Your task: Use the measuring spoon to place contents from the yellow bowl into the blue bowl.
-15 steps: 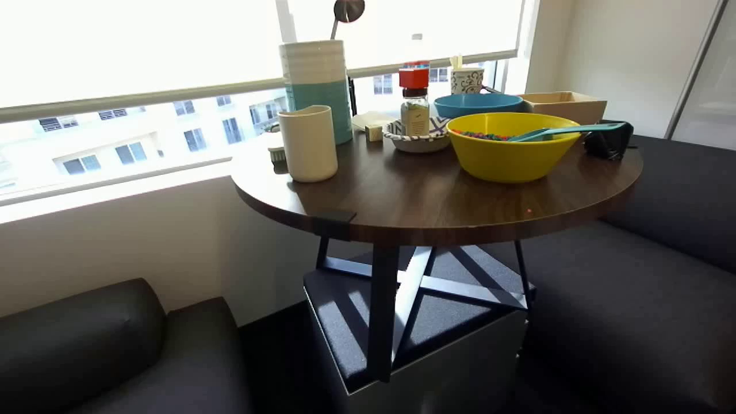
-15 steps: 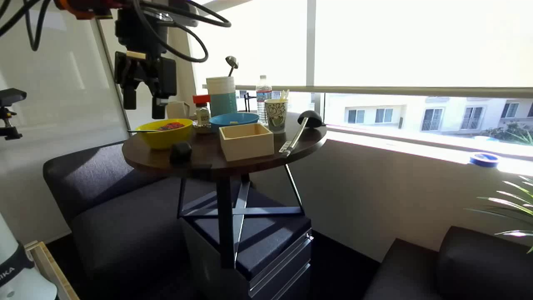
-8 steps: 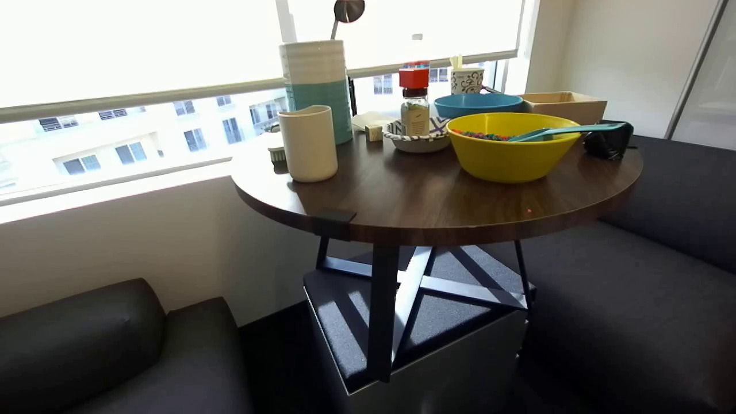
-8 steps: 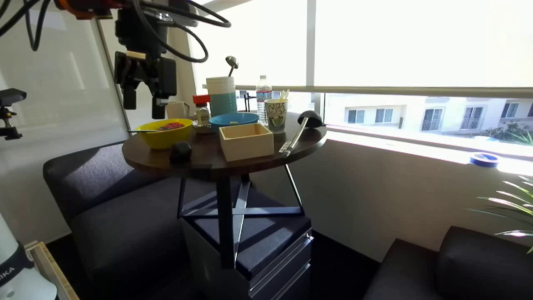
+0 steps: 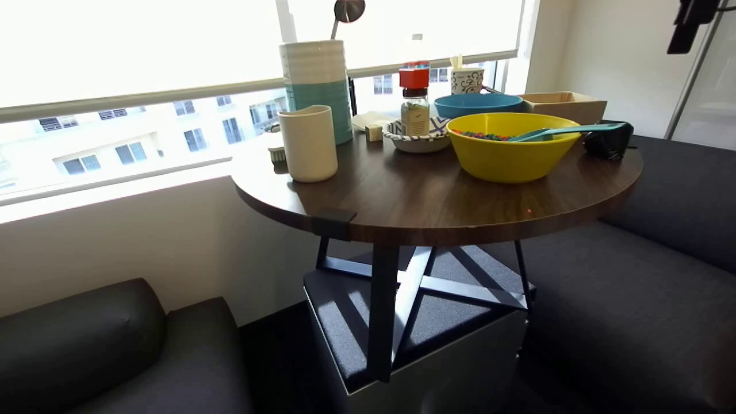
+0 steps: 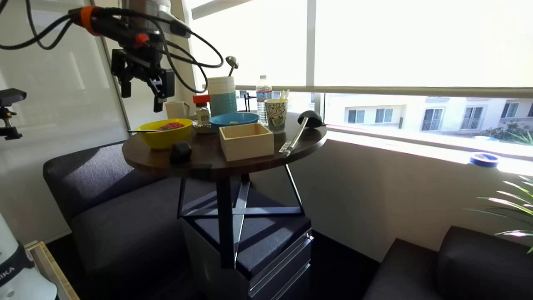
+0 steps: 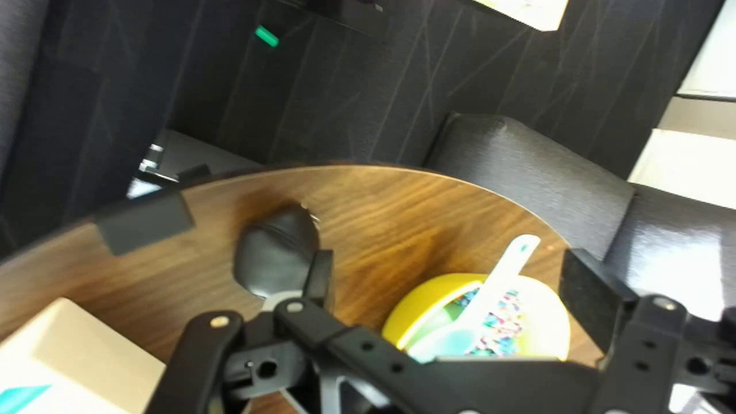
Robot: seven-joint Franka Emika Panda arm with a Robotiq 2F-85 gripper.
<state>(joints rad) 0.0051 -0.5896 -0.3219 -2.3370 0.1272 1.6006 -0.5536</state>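
Hand (image 6: 142, 97) gapes empty, upper left of frame; measuring spoon (image 7: 489, 299) rests ungrasped in yellow bowl (image 5: 512, 161), transfer to blue bowl (image 5: 478, 105) apparently outstanding.

Blk fingers (image 7: 595, 299), blocky w/ flat faces; blk round-holed links (image 7: 380, 355), screws (image 7: 219, 322) silver & one brass-col. Grey wrist housing (image 6: 143, 16), orange ring (image 6: 87, 19), red bit (image 6: 141, 40), several blk cables (image 6: 205, 64) in loops. Past edge of tabletop (image 6: 204, 152): white rounded arm sect. (image 6: 25, 285) w/ dark band (image 6: 23, 261), white lettering (image 6: 8, 273) ending "IKA", start cut off.
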